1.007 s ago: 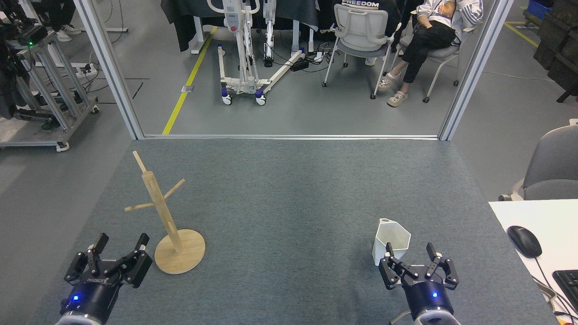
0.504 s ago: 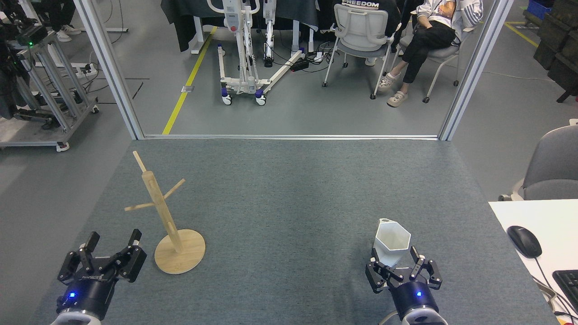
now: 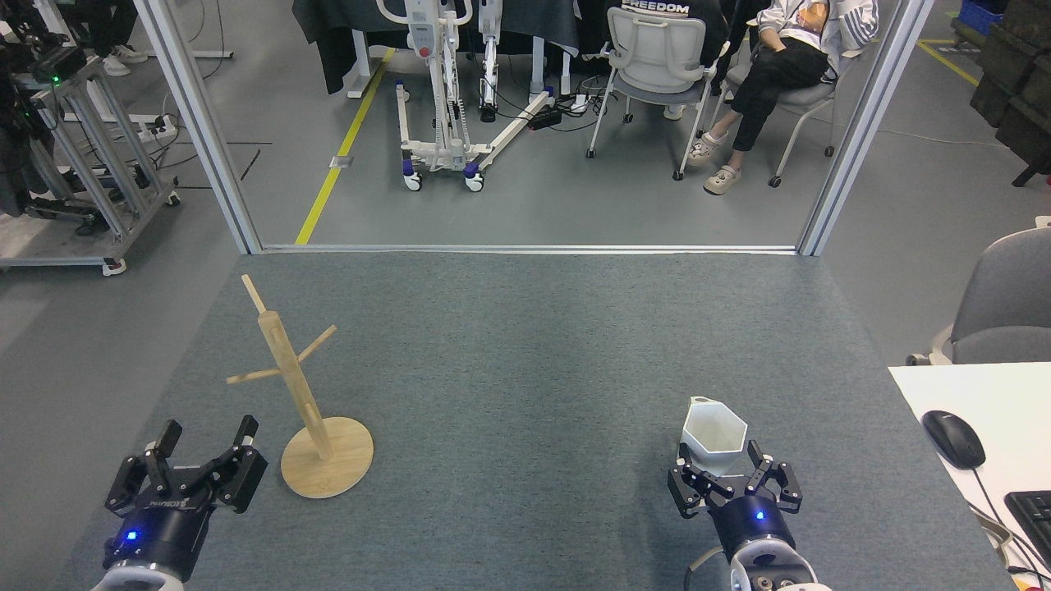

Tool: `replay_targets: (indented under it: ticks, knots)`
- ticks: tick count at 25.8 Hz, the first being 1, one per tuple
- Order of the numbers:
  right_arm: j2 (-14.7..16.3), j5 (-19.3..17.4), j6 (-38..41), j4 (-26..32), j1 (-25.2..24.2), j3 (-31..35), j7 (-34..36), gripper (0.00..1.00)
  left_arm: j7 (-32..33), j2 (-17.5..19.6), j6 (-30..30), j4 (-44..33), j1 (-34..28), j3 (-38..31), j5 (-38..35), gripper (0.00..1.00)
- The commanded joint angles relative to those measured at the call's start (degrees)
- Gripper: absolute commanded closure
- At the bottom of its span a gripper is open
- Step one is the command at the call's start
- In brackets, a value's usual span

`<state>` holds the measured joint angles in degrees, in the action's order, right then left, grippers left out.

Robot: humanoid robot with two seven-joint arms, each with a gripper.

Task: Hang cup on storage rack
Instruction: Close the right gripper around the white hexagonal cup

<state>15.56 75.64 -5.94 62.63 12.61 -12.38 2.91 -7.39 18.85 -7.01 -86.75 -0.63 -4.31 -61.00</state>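
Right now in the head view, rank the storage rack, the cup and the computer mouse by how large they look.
1. storage rack, by far the largest.
2. cup.
3. computer mouse, slightly smaller than the cup; both lie at similar depth, so this order seems fair.

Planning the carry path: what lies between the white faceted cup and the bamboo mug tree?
Nothing: in the head view, only bare grey carpet separates the white faceted cup from the bamboo mug tree.

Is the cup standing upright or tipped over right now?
Upright. The cup stands on the gray mat with its hexagonal rim facing up and its empty inside showing. The right gripper is open around its lower body.
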Motion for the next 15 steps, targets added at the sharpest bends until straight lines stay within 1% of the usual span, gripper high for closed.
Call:
replay_targets:
  ticks: [1, 5, 9, 14, 15]
  knots:
    - [-0.53, -0.23, 0.14, -4.53, 3.47, -0.1, -0.1, 0.01, 0.01, 0.04, 0.25, 0.0, -0.07, 0.0, 0.01, 0.0]
    - [-1.15, -0.23, 0.4, -8.31, 6.72, -0.36, -0.1, 0.01, 0.01, 0.04, -0.02, 0.0, -0.16, 0.0, 0.01, 0.0]
    - [-1.94, -0.23, 0.23, -9.63, 8.04, -0.8, -0.27, 0.02, 0.01, 0.04, -0.02, 0.0, -0.16, 0.0, 0.01, 0.0]
    - [-2.11, -0.23, 0.4, -11.47, 8.83, -1.94, -0.63, 0.19, 0.01, 0.04, -0.02, 0.0, -0.16, 0.0, 0.01, 0.0]
    - [-2.11, -0.23, 0.4, -11.56, 8.83, -1.94, -0.63, 0.23, 0.01, 0.13, -0.02, 0.0, -0.16, 0.0, 0.01, 0.0]
